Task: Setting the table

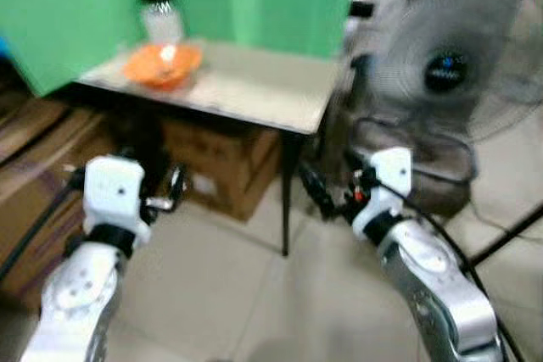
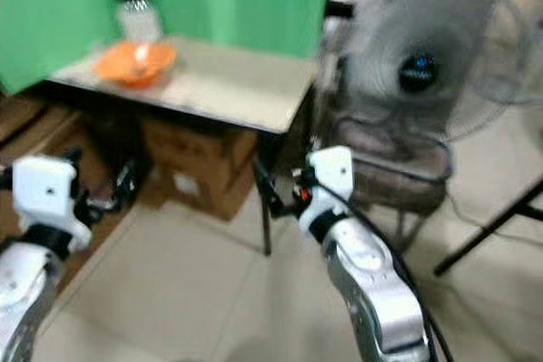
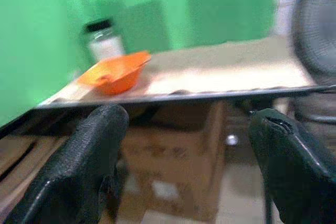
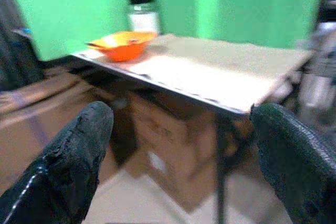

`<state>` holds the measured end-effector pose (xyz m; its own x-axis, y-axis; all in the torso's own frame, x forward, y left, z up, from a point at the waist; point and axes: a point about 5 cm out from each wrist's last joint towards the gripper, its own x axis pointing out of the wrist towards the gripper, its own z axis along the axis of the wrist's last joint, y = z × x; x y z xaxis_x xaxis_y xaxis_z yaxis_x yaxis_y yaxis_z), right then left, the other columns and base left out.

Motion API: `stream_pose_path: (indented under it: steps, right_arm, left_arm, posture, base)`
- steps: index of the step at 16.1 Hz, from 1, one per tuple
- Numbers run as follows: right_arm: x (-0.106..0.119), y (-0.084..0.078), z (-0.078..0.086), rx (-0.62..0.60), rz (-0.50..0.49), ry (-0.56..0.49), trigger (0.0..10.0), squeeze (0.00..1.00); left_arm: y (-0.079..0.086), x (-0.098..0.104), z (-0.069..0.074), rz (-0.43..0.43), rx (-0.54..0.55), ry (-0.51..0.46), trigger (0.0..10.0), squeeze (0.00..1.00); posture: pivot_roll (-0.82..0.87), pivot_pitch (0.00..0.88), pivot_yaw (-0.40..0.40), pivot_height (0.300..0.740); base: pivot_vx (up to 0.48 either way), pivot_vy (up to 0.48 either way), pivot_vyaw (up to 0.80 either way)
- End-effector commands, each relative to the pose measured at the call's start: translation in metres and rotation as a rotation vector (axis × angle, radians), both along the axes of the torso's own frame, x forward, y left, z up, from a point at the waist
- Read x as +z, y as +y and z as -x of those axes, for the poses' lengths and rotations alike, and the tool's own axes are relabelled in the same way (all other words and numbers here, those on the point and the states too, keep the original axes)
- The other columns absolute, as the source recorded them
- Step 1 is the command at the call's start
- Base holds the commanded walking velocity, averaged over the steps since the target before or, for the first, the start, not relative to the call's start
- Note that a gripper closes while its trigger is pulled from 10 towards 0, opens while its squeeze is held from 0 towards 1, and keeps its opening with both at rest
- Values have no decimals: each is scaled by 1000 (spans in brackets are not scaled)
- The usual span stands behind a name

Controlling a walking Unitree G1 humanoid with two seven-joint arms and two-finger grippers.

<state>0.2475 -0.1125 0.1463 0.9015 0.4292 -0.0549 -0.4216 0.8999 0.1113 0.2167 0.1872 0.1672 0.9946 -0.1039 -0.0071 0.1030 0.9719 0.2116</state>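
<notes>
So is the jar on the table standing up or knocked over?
Standing up. The jar sits upright behind the orange bowl, black lid on top.

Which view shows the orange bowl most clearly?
The left wrist view: the orange bowl looks large there, on the table before a jar. Right wrist view shows it smaller; both eye views show it small and blurred.

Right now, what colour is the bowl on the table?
Orange; the bowl shows best in the left wrist view, beside the jar.
</notes>
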Motion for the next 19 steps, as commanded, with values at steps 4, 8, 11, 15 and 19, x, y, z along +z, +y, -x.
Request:
stream_pose_path:
  steps: [4, 8, 11, 15, 19]
  right_arm:
    - [2, -4, -2, 2, -4, -3, 10000, 1000]
    - [2, 0, -3, 24, -37, 12, 10000, 737]
    - [5, 3, -2, 60, -52, 18, 10000, 0]
    - [8, -11, -8, -24, -60, 27, 10000, 0]
    - [11, -13, -8, 11, -36, 27, 10000, 0]
  left_arm:
    - [-4, 2, 1, 9, -20, -14, 10000, 0]
    - [-5, 2, -1, 0, -48, -13, 10000, 0]
    - [-7, 3, -4, -2, -63, -17, 10000, 0]
    - [-12, 4, -13, 23, -62, -38, 10000, 0]
    - [-12, 3, -15, 28, -49, -39, 10000, 0]
  posture:
    - [78, 0, 20, 740]
    - [74, 0, 29, 740]
    - [69, 0, 25, 740]
    - [30, 0, 14, 740]
    - [26, 0, 14, 740]
  base:
    - [335, 0, 798]
    - [335, 0, 0]
    - [335, 0, 0]
    - [341, 0, 0]
    - [343, 0, 0]
